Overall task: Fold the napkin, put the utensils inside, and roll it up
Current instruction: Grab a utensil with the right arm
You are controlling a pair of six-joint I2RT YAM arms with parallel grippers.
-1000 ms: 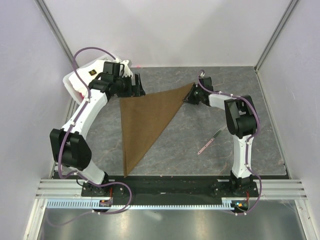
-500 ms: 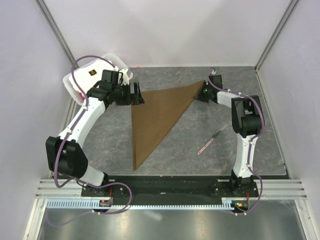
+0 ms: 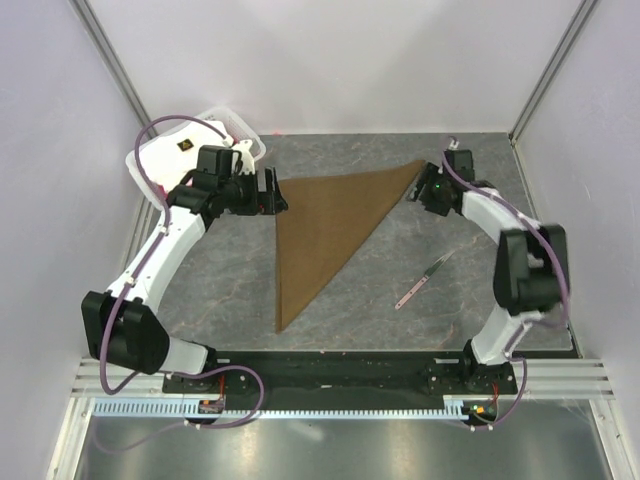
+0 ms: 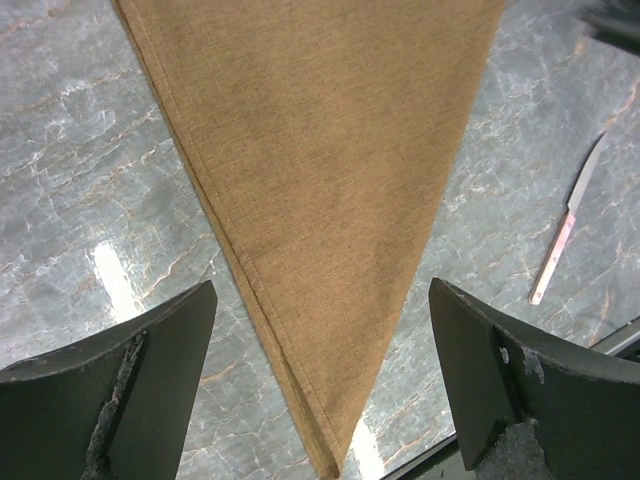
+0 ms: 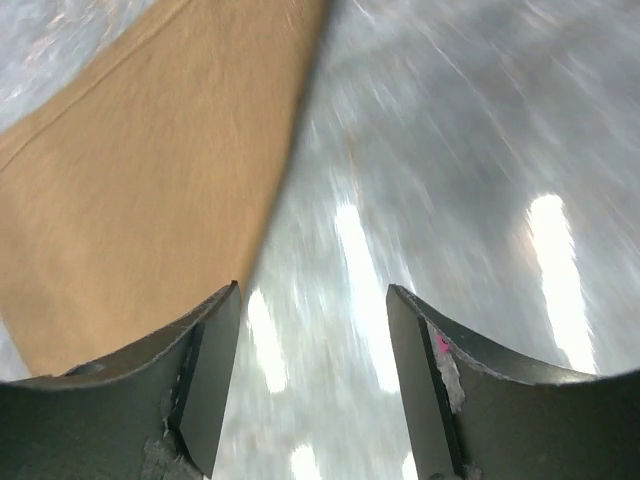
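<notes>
The brown napkin lies flat on the table, folded into a triangle with its long point toward the near edge. In the left wrist view the napkin fills the top and its point runs down between my fingers. My left gripper stands open at the napkin's far left corner, holding nothing. My right gripper is open just beside the far right corner, with only bare table between its fingers. A slim utensil with a pale pink handle lies to the right of the napkin, apart from it, and the utensil also shows in the left wrist view.
A white bin stands at the far left corner behind the left arm. The grey marbled table ends at a black rail in front. Pale walls close in the back and both sides.
The napkin slid to the right along with my right arm. My right gripper, shut on the far right corner before, has opened and let the napkin go.
</notes>
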